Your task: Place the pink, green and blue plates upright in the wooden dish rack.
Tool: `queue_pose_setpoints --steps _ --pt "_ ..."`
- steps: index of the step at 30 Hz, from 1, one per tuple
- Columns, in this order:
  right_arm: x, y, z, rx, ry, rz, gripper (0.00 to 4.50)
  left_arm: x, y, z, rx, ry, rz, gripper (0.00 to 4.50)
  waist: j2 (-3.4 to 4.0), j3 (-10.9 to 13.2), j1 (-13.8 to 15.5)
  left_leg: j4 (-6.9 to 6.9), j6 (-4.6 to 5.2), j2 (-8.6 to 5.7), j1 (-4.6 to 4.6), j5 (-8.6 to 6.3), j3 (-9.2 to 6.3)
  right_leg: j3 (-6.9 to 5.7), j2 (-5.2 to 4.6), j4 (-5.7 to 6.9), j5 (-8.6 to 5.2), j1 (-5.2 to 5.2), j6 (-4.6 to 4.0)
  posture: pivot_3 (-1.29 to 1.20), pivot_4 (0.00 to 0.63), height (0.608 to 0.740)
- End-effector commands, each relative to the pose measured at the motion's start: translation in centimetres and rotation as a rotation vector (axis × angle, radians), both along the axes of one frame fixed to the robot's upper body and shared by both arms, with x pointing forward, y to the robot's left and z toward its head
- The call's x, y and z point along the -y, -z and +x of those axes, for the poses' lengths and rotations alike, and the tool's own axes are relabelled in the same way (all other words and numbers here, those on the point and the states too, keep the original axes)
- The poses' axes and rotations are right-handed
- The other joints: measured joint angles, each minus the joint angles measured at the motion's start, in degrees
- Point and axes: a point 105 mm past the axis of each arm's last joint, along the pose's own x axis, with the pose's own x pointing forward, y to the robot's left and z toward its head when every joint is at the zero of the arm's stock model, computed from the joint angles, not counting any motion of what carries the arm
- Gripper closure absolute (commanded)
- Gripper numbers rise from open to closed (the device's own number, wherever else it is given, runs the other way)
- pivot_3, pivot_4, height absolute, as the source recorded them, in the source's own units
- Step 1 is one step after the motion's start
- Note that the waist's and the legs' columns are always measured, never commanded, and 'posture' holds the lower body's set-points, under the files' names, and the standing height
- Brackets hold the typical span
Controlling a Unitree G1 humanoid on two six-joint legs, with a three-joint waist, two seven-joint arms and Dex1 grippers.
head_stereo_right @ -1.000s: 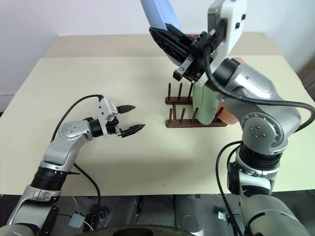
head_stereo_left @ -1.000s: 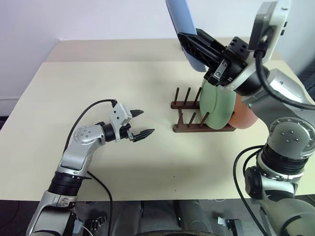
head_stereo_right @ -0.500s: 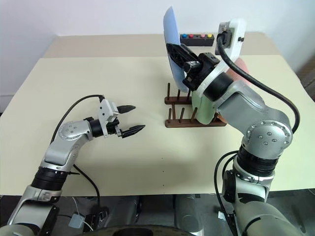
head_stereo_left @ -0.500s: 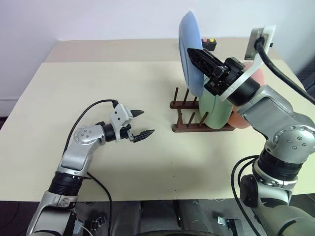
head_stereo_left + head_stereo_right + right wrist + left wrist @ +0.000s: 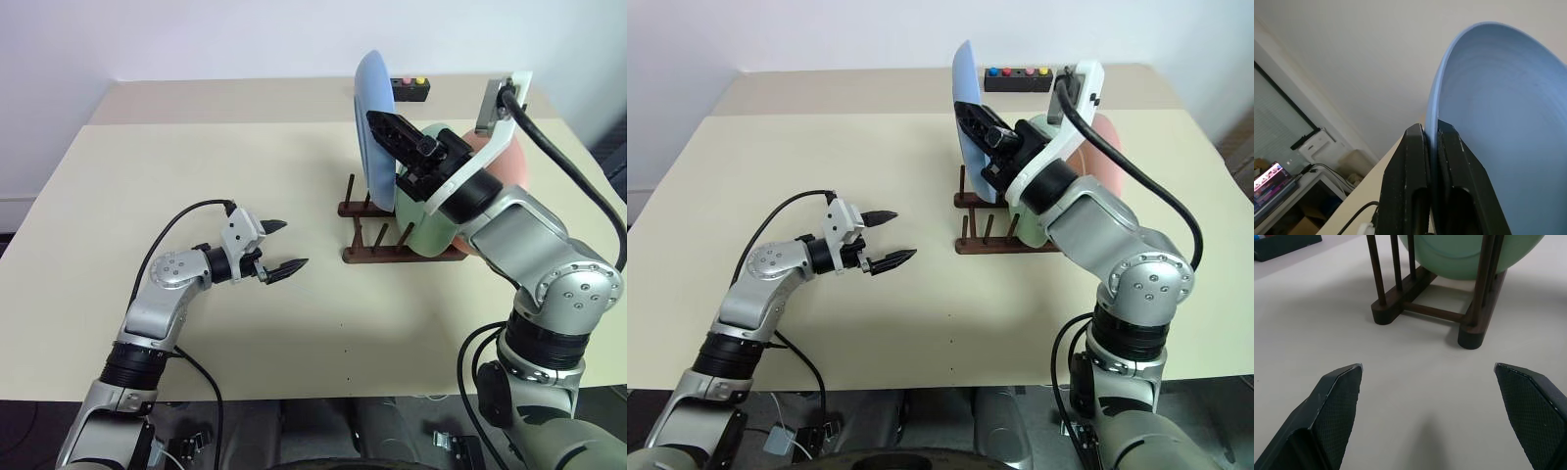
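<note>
Right gripper clamped on the rim of the blue plate, fingers pinching the edge from both sides (plain in the right wrist view,). Plate is held on edge, near vertical, upper centre of the head frame, directly above the left end of the wooden dish rack; lower edge is still above the rack, not yet down among the pegs.

Green plate stands upright in the rack, just right of the blue one. Pink plate upright behind it at the rack's right end, mostly hidden by the right arm.

Left gripper at centre-left of the frame, jaws spread wide, nothing in them, low over the table and well apart from the rack, pointing toward it.

Surface: plain cream table, second table butted against its far edge. Black box with coloured buttons at the top of the frame behind the rack. White wall behind.
</note>
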Motion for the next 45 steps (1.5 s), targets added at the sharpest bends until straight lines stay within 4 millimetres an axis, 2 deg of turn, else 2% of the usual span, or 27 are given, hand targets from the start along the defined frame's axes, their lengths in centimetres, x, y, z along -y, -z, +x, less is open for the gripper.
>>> queue_pose_setpoints --steps 1,7,28,35,38,43,45 --pt "-0.4 -0.6 -0.9 0.027 -0.024 0.02 4.5 0.0 -0.8 0.1 0.04 0.004 -0.005 0.08 0.0 0.0 0.0 0.0 0.0 0.0 0.0 0.0 0.0 0.0 0.0 0.0 0.0 0.0 0.0 0.0 0.15 0.74" --pt "-0.7 -0.3 -1.1 0.002 -0.036 0.041 4.5 -0.1 -0.8 0.1 0.039 -0.001 -0.004 0.08 0.0 0.0 0.0 0.0 0.0 0.02 0.0 0.0 0.0 0.0 0.02 0.0 0.0 0.0 0.0 0.0 0.15 0.74" --pt "0.7 1.6 -0.3 -0.09 0.053 0.088 4.5 -0.4 -0.6 0.1 0.037 -0.009 0.001 0.08 0.01 0.0 -0.1 -0.03 0.0 0.04 0.0 0.0 0.01 0.01 0.04 -0.01 0.0 0.0 -0.01 0.0 0.15 0.74" --pt "0.6 1.6 -0.4 -0.091 0.056 0.086 4.5 -0.4 -0.5 0.2 0.036 -0.008 0.001 0.08 0.02 0.0 0.0 -0.03 0.0 0.05 0.01 0.0 0.0 0.01 0.06 -0.01 0.0 0.0 -0.01 0.0 0.15 0.74" --pt "0.6 1.5 -0.4 -0.088 0.056 0.082 3.45 -0.4 -0.5 0.2 0.035 -0.009 0.0 0.0 0.02 0.0 0.0 -0.03 0.0 0.05 0.01 0.0 0.0 0.01 0.06 -0.01 0.0 0.0 -0.01 0.0 0.15 0.74" --pt "0.7 1.4 -0.5 -0.072 0.061 0.066 1.03 -0.3 -0.5 0.1 0.031 -0.01 -0.001 0.0 0.02 0.0 0.0 -0.04 0.0 0.06 0.01 0.0 0.0 0.01 0.06 -0.02 0.0 0.0 -0.01 0.0 0.15 0.74" --pt "0.8 1.3 -0.6 -0.06 0.062 0.059 1.03 -0.3 -0.5 0.1 0.03 -0.01 -0.002 0.0 0.02 0.0 0.0 -0.04 0.0 0.05 0.0 0.0 0.0 0.01 0.06 -0.02 -0.01 0.0 -0.01 0.0 0.15 0.74"
